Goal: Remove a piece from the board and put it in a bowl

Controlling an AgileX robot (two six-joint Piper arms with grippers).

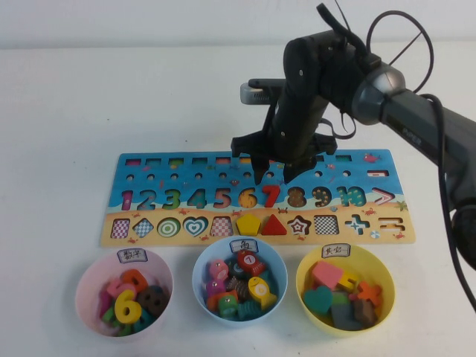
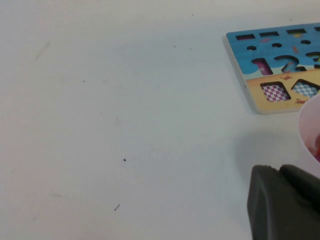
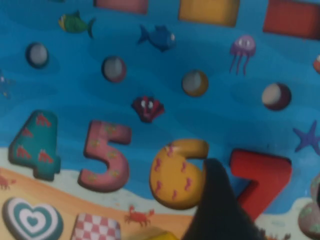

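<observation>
The red numeral 7 piece (image 1: 271, 197) lies in its slot on the blue board (image 1: 186, 178), between the yellow 6 (image 1: 249, 198) and the brown 8. My right gripper (image 1: 274, 176) hovers open just above the 7, one finger on each side of it. In the right wrist view one dark finger (image 3: 215, 200) stands between the 6 (image 3: 175, 175) and the 7 (image 3: 260, 175). The pink bowl (image 1: 89, 286) sits at the front left, holding several numerals. My left gripper (image 2: 282, 200) is out of the high view and is held well above the table near the pink bowl's rim (image 2: 310, 125).
A light blue bowl (image 1: 202, 274) and a yellow bowl (image 1: 379, 269), both with pieces inside, stand in front of the board. A red triangle (image 1: 274, 225) and a yellow pentagon (image 1: 248, 223) lie in the board's lower strip. The board's left corner (image 2: 280, 50) shows in the left wrist view.
</observation>
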